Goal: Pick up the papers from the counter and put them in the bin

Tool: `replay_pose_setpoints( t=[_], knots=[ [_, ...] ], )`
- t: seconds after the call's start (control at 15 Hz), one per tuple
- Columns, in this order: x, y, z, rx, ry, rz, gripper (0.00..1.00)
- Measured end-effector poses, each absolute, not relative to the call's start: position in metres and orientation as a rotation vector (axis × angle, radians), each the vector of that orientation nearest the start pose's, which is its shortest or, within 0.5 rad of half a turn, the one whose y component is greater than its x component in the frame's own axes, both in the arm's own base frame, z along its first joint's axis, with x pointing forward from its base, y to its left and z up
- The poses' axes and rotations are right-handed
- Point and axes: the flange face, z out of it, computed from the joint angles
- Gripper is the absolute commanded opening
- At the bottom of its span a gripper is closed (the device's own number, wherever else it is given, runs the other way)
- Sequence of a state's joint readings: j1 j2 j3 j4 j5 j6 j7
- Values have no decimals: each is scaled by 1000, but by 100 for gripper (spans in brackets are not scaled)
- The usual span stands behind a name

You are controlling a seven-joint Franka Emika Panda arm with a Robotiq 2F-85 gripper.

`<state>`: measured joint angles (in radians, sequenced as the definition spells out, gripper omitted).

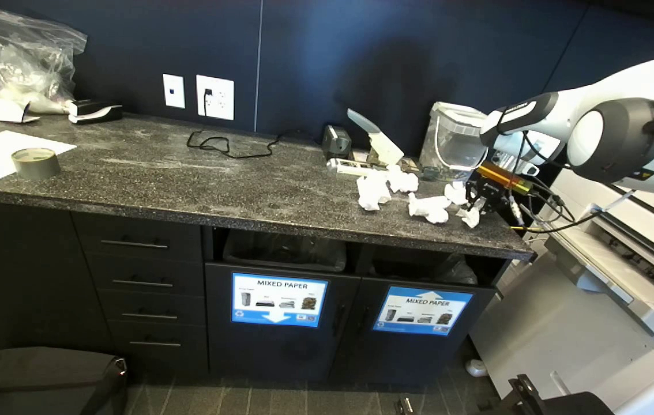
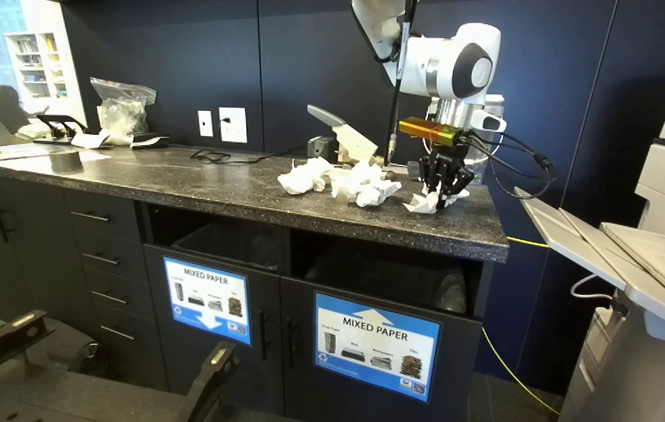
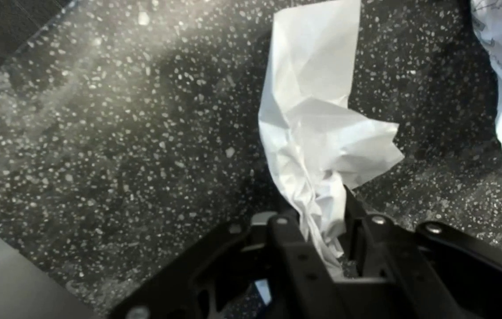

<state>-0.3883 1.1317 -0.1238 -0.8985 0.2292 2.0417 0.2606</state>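
The hand [image 3: 319, 217] is pinching one end of a crumpled paper [image 3: 313, 133], whose long axis is running out from it, on or just above the bench [image 1: 217, 184], toward the front edge. Farther along, other wads [image 2: 362, 184] are lying apart from it. Beneath that edge the bin [image 2: 388, 278] is standing, so the coming move is likely calling for lifting outward, then tucking under.

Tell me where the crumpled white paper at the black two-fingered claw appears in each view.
In an exterior view, the crumpled white paper sits well right of centre, halfway up.
In an exterior view, the paper sits right of centre, halfway up.
In the wrist view, the paper runs from the top edge down into the black two-fingered claw.
Shared landmark: the claw.
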Motion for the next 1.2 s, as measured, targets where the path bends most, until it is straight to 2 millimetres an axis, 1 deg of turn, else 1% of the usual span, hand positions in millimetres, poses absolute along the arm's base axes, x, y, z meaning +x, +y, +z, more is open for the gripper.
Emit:
replay_pose_setpoints(
  t=[0.07, 0.13, 0.27, 0.33, 0.73, 0.93, 1.2],
  knots=[
    [715, -340, 194, -2818, 1185, -32, 15],
    [715, -339, 194, -2827, 1177, -27, 12],
    [716, -337, 194, -2852, 1151, -26, 14],
    [717, -335, 195, -2870, 1126, -25, 14],
    [720, -320, 195, -3006, 906, -36, 14],
    [714, -315, 195, -3043, 785, -74, 14],
    [696, -308, 194, -3076, 639, -108, 14]
  ],
)
